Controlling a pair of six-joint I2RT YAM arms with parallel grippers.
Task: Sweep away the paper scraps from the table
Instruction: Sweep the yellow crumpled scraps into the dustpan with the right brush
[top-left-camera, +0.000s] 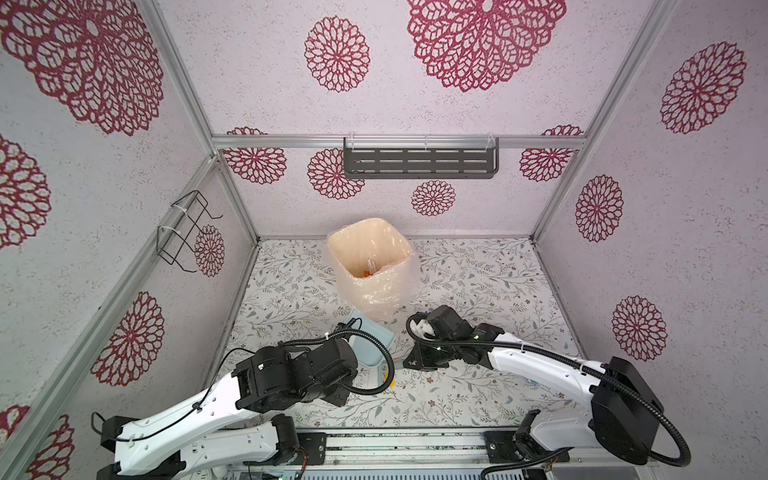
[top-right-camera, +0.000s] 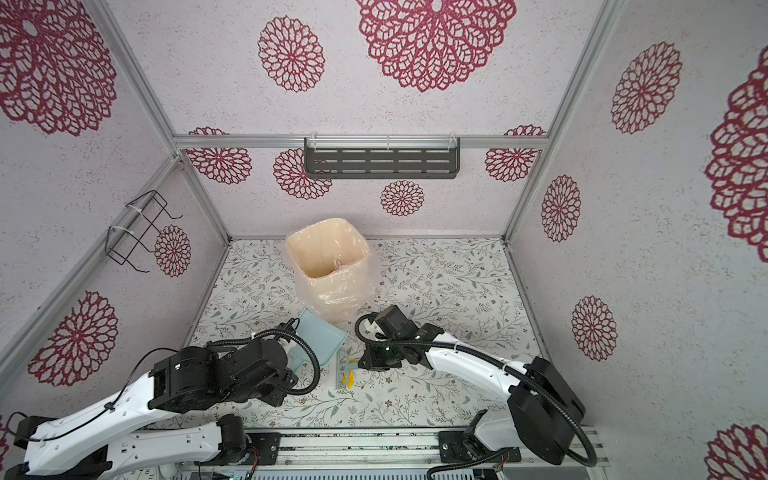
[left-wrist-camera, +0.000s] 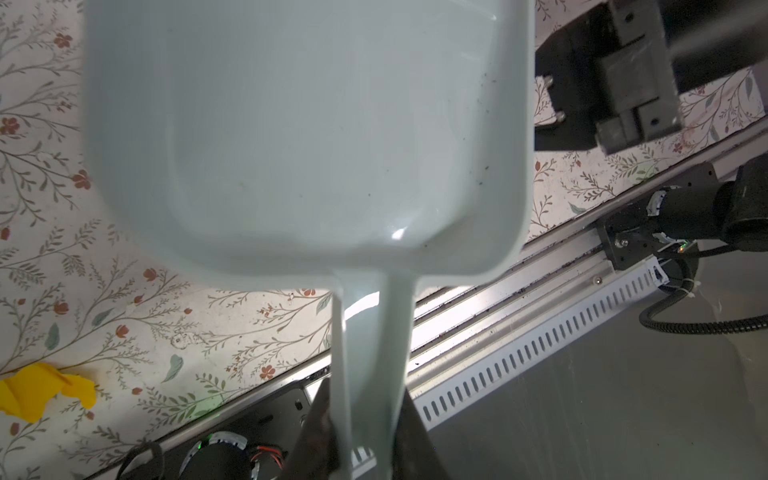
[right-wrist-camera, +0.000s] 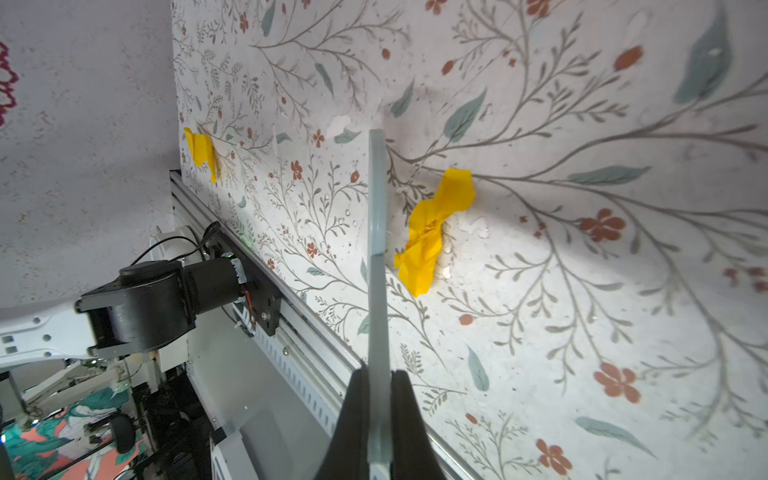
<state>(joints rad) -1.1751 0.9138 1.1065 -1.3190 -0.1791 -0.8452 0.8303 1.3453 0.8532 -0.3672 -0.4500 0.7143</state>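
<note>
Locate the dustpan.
In both top views the dustpan is left of centre, just in front of the lined bin, its handle clamped in the left gripper.

Bright even light, soft shadows on table (right-wrist-camera: 540, 291), bowed wide-angle edges, dustpan (left-wrist-camera: 307, 137) blurred up close

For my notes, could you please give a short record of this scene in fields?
Left gripper: shut on the handle of the pale blue-grey plastic dustpan
Right gripper: shut on the thin pale brush
Scraps: one crumpled yellow paper scrap beside the brush, another farther off, both on the leaf-printed table
Bin: cream bin with clear plastic liner, behind the dustpan
</note>
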